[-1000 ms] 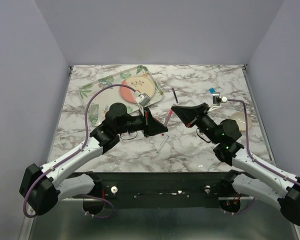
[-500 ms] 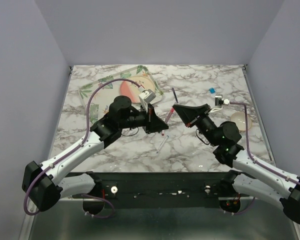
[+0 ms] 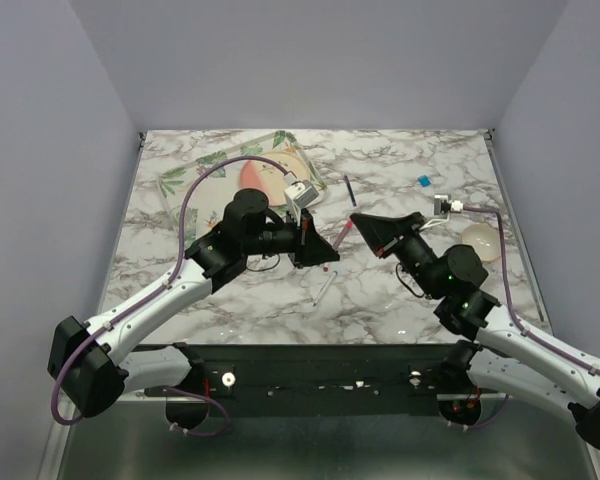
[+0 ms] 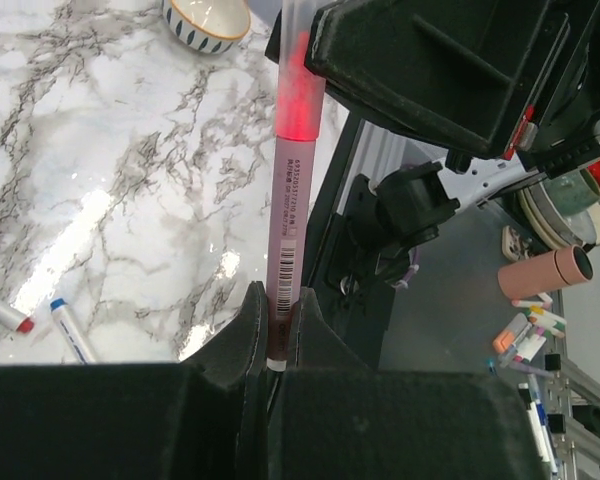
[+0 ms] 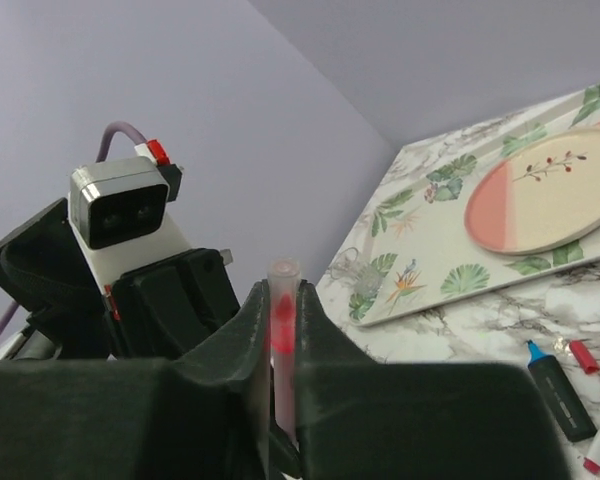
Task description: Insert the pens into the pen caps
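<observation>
Capping step in hand: left end effector (image 4: 278,310) clamped on the pink-and-white pen (image 4: 290,200), held above the worktop (image 3: 230,300). Right end effector (image 5: 283,310) clamped on its far end (possibly a clear cap, hard to tell). Next: push coaxially, keep alignment.

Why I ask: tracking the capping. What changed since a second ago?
The left gripper has barely moved. Both grippers stay shut on the pink pen between them. The white pen, blue cap and bowl have not moved.
</observation>
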`<state>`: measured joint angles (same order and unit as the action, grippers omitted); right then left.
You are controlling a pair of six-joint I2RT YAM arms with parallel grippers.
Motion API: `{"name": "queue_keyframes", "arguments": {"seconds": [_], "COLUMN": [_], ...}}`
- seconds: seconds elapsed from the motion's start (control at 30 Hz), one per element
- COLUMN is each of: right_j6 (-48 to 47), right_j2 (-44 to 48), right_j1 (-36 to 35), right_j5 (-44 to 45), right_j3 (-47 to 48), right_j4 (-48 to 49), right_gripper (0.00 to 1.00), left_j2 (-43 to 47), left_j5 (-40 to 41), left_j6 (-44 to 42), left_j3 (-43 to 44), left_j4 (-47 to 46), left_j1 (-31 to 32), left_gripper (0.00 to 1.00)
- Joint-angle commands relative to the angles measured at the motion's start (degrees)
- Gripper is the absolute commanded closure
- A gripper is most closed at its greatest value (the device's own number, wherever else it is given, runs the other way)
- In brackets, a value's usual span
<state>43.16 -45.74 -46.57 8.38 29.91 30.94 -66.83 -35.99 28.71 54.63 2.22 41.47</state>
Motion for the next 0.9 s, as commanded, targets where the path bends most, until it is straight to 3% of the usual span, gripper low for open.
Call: {"name": "queue_keyframes", "arguments": {"seconds": [0.0,0.03,0.13,0.5,0.57,0.6,0.63,0.7,0.77,0.8,0.87], "right_j6": [1.1,1.4,2.2,2.7,2.0,1.6,1.1,1.1,0.9,0.7,-2.1], "right_j2": [0.6,0.6,-0.1,-7.0,-8.0,-8.3,-8.5,-8.3,-7.9,-7.4,-7.1], "right_j1": [-4.3,-4.3,-4.2,-4.3,-4.3,-4.2,-4.3,-4.2,-4.2,-4.3,-4.3], "right_j5": [-5.1,-4.1,-3.3,-1.5,-0.7,-0.9,-0.8,0.1,1.8,2.7,5.5], "right_j3": [4.8,6.0,8.5,11.4,11.9,12.1,12.2,11.8,11.0,11.0,13.1], "right_j4": [-18.6,-19.2,-19.3,-14.9,-15.0,-15.0,-15.1,-14.9,-15.1,-15.9,-20.6], "right_gripper": [0.72,0.63,0.53,0.49,0.53,0.62,0.81,0.93,0.99,0.99,0.99], "left_j2": [0.8,1.1,2.6,5.0,5.1,5.1,5.0,4.8,4.9,5.0,5.9], "left_j5": [8.0,7.6,6.5,2.1,1.8,1.5,1.4,1.5,2.3,2.6,4.1], "left_j6": [2.8,2.8,2.9,3.8,4.2,4.2,4.4,4.3,4.1,4.1,3.8], "left_j3": [-0.2,-0.9,-3.4,-7.3,-7.6,-7.8,-7.8,-7.6,-7.8,-8.2,-8.8], "left_j4": [-13.3,-13.1,-13.2,-15.6,-16.2,-16.5,-16.5,-16.2,-15.8,-15.6,-15.4], "left_j1": [-1.4,-1.3,-0.7,-0.1,-0.1,-0.1,0.0,-0.1,0.0,-0.1,-0.1], "left_gripper": [1.0,1.0,1.0,1.0,1.0,1.0,1.0,1.0,0.82,0.61,0.45]}}
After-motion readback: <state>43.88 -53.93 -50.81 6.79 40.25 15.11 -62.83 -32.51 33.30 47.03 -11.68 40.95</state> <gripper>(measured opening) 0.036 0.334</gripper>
